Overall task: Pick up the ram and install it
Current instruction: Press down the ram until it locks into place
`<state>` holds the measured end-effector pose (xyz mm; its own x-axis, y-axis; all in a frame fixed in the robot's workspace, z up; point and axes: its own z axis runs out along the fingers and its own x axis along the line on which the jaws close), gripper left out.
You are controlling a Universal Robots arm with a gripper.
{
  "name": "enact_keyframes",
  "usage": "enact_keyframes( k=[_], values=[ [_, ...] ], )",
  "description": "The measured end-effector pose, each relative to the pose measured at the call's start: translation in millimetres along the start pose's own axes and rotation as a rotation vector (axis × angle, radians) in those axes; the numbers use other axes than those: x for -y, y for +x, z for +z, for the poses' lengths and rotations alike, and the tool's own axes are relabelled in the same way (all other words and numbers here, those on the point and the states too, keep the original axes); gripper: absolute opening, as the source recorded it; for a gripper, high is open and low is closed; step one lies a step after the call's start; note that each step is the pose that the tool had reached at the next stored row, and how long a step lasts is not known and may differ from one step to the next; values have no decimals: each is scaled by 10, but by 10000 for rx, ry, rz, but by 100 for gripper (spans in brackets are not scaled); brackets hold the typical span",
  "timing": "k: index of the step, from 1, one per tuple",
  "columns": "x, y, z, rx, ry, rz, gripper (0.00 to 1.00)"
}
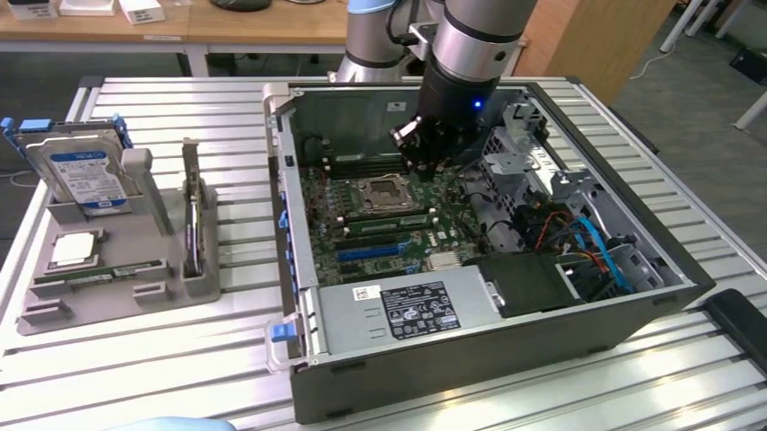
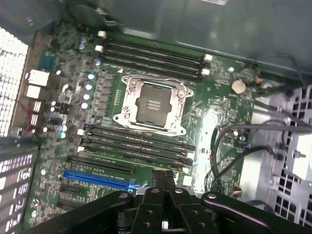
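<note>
Off to the exterior view's left of the open black metal computer case (image 1: pixel 480 350), a grey plastic parts holder (image 1: pixel 180 292) is sitting on the slatted table. It is carrying a silver hard drive with a blue-white label (image 1: pixel 84 171), a square silver processor chip (image 1: pixel 74 249) and, nearest the holder's front, another ram (image 1: pixel 102 272), a long, thin green circuit-board stick that is lying flat in its groove, well apart from the case. Inside the case, the black two-fingered gripper (image 1: pixel 429 162) is hanging over the green motherboard (image 1: pixel 359 224), just beside the empty square processor socket (image 1: pixel 386 190). Its fingers are pressing together and, as far as the wrist view tells, are clasping nothing. The long black memory slots (image 2: pixel 141 141) near the socket are looking empty, but for one that is holding a green memory stick. Judging from this, the pick-up is done, and the ram is already standing in a slot by the socket. A grasp on so thin a board is likely calling for parted fingers, squared to the stick's long edges, and a gentle squeeze
</note>
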<state>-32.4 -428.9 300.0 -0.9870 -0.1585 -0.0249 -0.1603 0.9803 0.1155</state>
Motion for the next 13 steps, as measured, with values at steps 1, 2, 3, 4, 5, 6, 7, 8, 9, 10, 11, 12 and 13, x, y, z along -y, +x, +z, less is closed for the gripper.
enact_keyframes(
  k=[1,2,3,4,5,6,7,8,9,10,11,12,13],
  values=[
    [0,0,0,16,6,146,10],
    [0,0,0,32,12,290,10],
    [0,0,-1,46,19,425,10],
    [0,0,-1,58,26,557,10],
    [0,0,-1,62,31,671,10],
    [0,0,-1,59,36,771,10],
    [0,0,-1,47,39,867,10],
    [0,1,0,24,41,962,10],
    [0,0,-1,-35,43,1142,10],
    [0,0,0,-112,46,1323,10],
    [0,0,-1,-149,48,1410,10],
    [0,0,-1,-184,49,1499,10],
    [0,0,-1,-220,51,1587,10]
  ],
)
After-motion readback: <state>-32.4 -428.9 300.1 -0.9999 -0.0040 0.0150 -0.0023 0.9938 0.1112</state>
